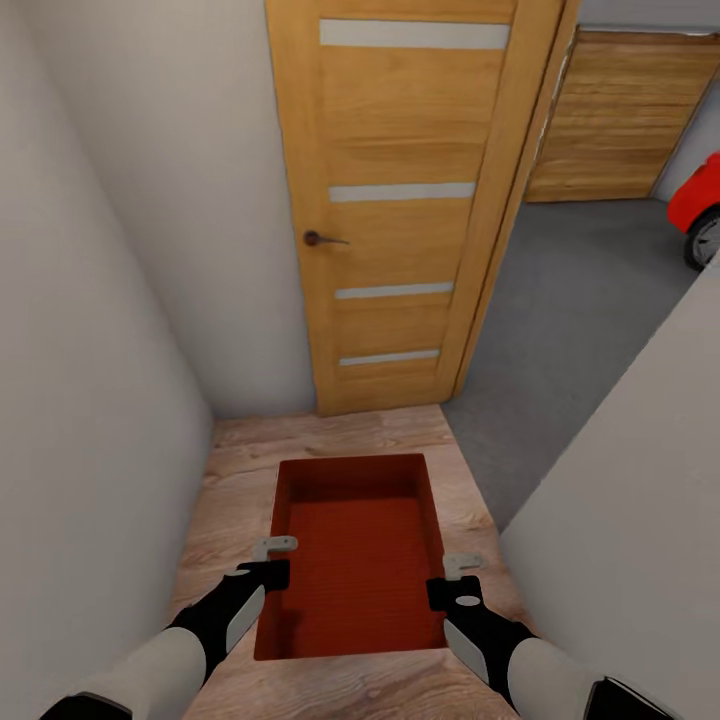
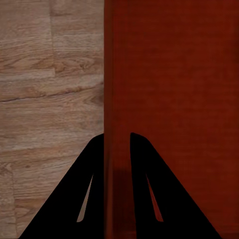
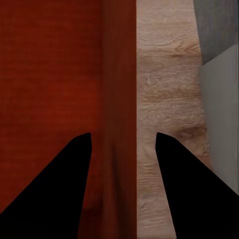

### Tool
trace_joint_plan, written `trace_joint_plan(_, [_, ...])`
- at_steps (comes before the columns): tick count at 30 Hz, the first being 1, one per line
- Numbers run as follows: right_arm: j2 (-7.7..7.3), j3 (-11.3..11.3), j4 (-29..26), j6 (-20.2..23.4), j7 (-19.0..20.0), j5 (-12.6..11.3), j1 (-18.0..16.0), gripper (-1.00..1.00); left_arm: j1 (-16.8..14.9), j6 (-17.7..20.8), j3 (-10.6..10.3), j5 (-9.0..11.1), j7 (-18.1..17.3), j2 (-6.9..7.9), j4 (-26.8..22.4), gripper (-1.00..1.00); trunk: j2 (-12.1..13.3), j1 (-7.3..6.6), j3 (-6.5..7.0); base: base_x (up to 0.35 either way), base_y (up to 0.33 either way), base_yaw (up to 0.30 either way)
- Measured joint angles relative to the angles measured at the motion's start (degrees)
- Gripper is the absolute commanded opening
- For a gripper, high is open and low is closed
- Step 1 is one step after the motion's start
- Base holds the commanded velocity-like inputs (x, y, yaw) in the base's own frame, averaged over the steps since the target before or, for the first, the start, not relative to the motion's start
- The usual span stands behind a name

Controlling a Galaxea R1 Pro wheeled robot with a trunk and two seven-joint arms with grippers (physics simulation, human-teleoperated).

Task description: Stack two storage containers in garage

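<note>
Red car (image 1: 700,205), 2 o'clock: cut off by the picture's right edge, one wheel part-visible. Garage panel door (image 1: 620,115), 1 o'clock: left side hidden behind the open door's frame. Both forearms: cropped at bottom edge.

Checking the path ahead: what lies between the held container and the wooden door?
In the head view, bare wood plank floor separates the storage container from the door.

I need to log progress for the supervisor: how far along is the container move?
Mid-transport. One storage container is carried between the left gripper and right gripper, each straddling a side wall. It is over wood planks in a hallway. The garage floor lies ahead through the doorway. Placing and stacking remain.
</note>
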Motion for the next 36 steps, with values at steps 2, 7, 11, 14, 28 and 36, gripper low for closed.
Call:
trace_joint_plan(2, [-0.02,-0.02,-0.05,0.02,0.00,-0.01,0.00,-1.00,0.00,0.02,0.03,-0.03,0.00,-0.01,-0.03,-1.00,0.00,0.00,0.00,0.001,0.000,-0.290])
trace_joint_plan(7, [-0.03,-0.02,-0.07,0.03,-0.01,-0.01,0.00,-1.00,0.00,0.02,0.03,-0.03,0.00,-0.01,-0.04,-1.00,0.00,0.00,0.00,0.000,0.000,-0.290])
trace_joint_plan(11, [-0.03,-0.02,-0.07,0.03,-0.01,-0.01,0.00,-1.00,0.00,0.02,0.01,0.00,0.00,0.00,-0.04,-1.00,0.00,0.00,0.00,0.000,0.000,-0.290])
trace_joint_plan(14, [-0.03,-0.02,-0.07,0.03,-0.01,-0.01,0.00,-1.00,0.00,0.03,0.03,-0.04,0.00,-0.01,-0.04,-1.00,0.00,0.00,0.00,0.000,0.000,-0.286])
trace_joint_plan(28, [-0.02,0.05,-0.05,0.20,0.03,0.01,-0.01,-1.00,0.02,-0.09,-0.03,0.17,0.04,-0.01,0.12,-1.00,-0.01,-0.03,-0.01,0.109,0.059,-0.036])
trace_joint_plan(36, [-0.02,0.04,0.05,0.14,0.12,0.02,-0.01,-1.00,0.02,-0.09,0.01,0.10,0.03,-0.04,0.13,-1.00,-0.01,-0.03,0.00,0.291,0.187,0.000])
